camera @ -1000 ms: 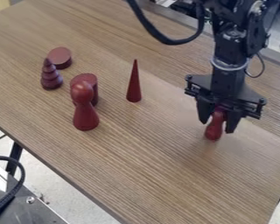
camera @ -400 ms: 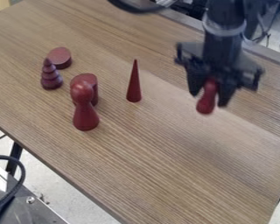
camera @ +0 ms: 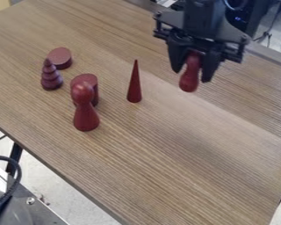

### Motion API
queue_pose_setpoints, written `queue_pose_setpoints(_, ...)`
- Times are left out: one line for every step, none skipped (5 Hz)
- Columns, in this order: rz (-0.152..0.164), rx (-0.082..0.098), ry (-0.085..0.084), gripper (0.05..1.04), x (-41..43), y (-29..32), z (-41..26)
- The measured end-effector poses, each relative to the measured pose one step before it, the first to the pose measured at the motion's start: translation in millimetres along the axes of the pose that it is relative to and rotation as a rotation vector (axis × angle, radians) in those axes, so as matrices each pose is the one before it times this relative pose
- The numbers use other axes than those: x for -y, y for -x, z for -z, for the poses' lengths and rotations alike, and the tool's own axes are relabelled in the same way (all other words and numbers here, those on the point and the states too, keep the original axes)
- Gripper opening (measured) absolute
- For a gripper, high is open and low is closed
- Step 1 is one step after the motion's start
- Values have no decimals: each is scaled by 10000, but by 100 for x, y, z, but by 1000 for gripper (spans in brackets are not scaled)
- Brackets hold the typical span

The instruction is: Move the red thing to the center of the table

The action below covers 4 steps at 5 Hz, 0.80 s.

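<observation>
At the upper right of the view my gripper [camera: 191,74] is shut on a small red pawn-like piece [camera: 190,80]. The piece hangs upright between the fingers, rounded bottom down, lifted off the wooden table [camera: 184,154]. Its upper part is partly hidden by the gripper. To its left on the table stands a slim red cone [camera: 135,83], apart from the gripper.
Other red pieces stand on the left: a tall round-headed figure [camera: 86,114], a cylinder [camera: 91,81] just behind it, a ringed cone [camera: 51,77] and a short disc [camera: 60,58]. The table's front edge runs diagonally across the lower left.
The gripper has risen from the table and moved up and left in the view, carrying the held red piece with it. The other pieces have stayed put.
</observation>
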<state>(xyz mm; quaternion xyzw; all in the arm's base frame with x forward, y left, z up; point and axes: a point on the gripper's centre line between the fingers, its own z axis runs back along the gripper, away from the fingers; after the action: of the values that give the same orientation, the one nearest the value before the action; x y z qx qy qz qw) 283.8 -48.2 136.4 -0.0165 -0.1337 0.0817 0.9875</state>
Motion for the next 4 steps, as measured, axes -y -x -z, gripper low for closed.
queue_pose_setpoints(-739,90,-385,526,-1497,-358,1042)
queue_pose_setpoints(-1265,-385,-691,526,-2014,-369,2146)
queue_pose_setpoints(-2011,-253,415,526,-2014,-921,711)
queue_pose_setpoints(-2062,-333,405,526,-1735,412,1416)
